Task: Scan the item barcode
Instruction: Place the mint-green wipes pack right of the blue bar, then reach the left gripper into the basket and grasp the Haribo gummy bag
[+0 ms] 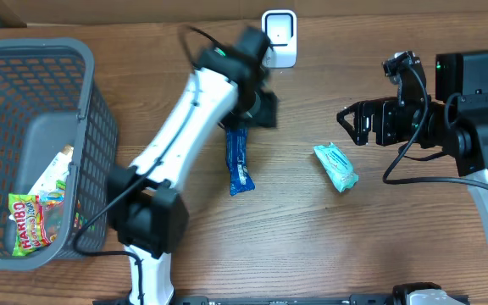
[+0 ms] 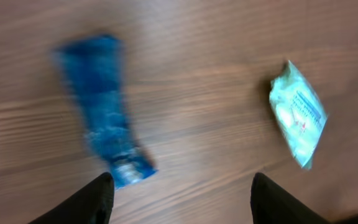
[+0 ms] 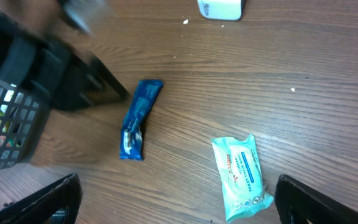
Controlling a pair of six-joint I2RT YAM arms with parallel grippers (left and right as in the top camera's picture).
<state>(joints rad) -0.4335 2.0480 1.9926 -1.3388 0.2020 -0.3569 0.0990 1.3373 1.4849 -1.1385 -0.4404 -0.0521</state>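
A blue snack packet lies flat on the wooden table, blurred in the left wrist view. My left gripper hovers just beyond its far end, open, with nothing between the fingers. A mint-green wipes pack lies to the right of it. The white barcode scanner stands at the table's far edge. My right gripper is open above the table, up and to the right of the wipes pack, and holds nothing.
A grey mesh basket fills the left side and holds a Haribo bag and other packets. The left arm stretches diagonally from the near edge toward the scanner. The basket's corner and the scanner show in the right wrist view.
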